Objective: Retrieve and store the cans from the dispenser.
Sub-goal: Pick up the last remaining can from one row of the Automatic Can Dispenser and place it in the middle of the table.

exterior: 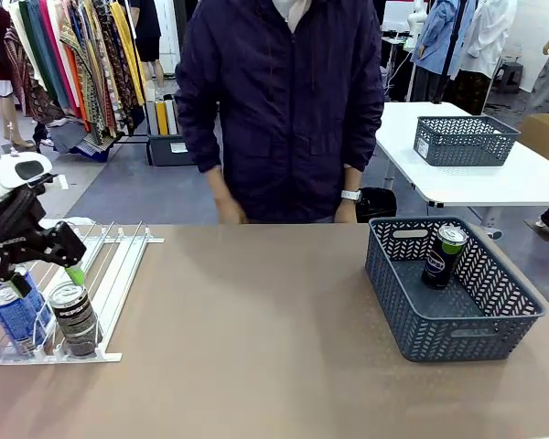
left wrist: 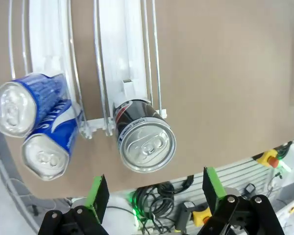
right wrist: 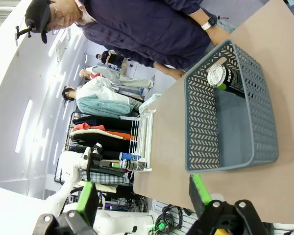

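Blue cans [left wrist: 29, 122] are sitting in the dispenser [left wrist: 122, 49] lane just beside the left claw [left wrist: 154, 188], which is hanging wide open, gripping nothing. Straight ahead of its pads a black can [left wrist: 146, 142] is standing at the lane's front stop. Pick step is looking in hand: next the claw is needing to drop around that can and close. Well apart, the grey basket [exterior: 457, 320] is holding one stored can [exterior: 444, 256]; the right claw [right wrist: 143, 193] is hovering open, empty, basket ahead of it.
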You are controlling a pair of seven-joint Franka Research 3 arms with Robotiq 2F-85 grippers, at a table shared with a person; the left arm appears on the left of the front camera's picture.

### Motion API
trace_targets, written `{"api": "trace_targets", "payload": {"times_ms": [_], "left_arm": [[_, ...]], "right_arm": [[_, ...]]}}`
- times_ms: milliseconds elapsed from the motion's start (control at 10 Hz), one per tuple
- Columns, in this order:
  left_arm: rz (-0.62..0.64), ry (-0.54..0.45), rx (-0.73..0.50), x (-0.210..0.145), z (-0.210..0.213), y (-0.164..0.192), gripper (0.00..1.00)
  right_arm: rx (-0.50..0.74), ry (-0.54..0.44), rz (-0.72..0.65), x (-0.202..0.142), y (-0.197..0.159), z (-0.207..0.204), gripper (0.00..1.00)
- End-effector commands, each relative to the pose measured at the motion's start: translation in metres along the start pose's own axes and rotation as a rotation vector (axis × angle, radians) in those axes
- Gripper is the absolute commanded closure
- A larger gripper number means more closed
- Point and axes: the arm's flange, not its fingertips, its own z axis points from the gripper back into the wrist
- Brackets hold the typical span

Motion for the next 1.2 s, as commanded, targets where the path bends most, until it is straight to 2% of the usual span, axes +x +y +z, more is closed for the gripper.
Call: {"api": "trace_targets", "payload": {"times_ms": [0, 300, 500, 1100], "left_arm": [[-0.018, -0.03, -0.018, -0.002, -0.017, -0.002, 0.0], [-0.005, 0.01, 0.048, 0.003, -0.043, -0.007, 0.0], [0.013, -0.007, 0.101, 0.008, -0.051, -0.006, 0.0], [0.022, -0.01, 0.108, 0.011, -0.054, -0.005, 0.0]], "right_arm": [[0.022, -0.008, 0.025, 0.002, 0.001, 0.001, 0.0], [0.022, -0.008, 0.025, 0.002, 0.001, 0.001, 0.0], [0.022, -0.008, 0.025, 0.002, 0.001, 0.001, 0.0], [0.022, -0.008, 0.025, 0.002, 0.001, 0.001, 0.0]]}}
